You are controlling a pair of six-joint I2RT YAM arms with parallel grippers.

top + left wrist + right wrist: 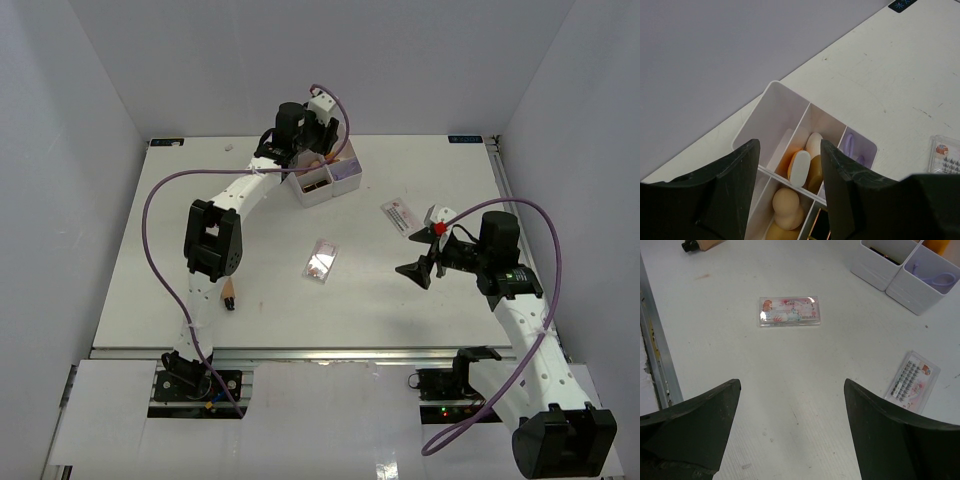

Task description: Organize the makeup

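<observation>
Up at the far side of the white table (450,170), the left gripper (790,150) hovers right over the white plastic six-compartment box (771,107), jaws partly apart and gripping nothing. Between the fingers you can see straight down into the box. An orange tube with a white cap (801,167) leans in a middle compartment, clear of both fingers (740,190). Nearer the camera, rounded beige sponges (786,202) sit in the next compartment, and a pale lilac item (854,146) lies in the one to the side. Something dark with a gold glint shows at the bottom edge, too cut off to name. Over to the right gripper (791,390): jaws spread wide, empty, hanging above bare table. Ahead of it lies a clear pink rectangular palette (789,311), flat on the surface in the middle of the table, well apart from the box. A flat white-and-red packet (912,380) lies off to one side, also on the table, near the box but not touching it. From overhead, a tan bottle with a dark cap (228,294) lies on its side just beside the left arm's lower link, well apart from everything else.
</observation>
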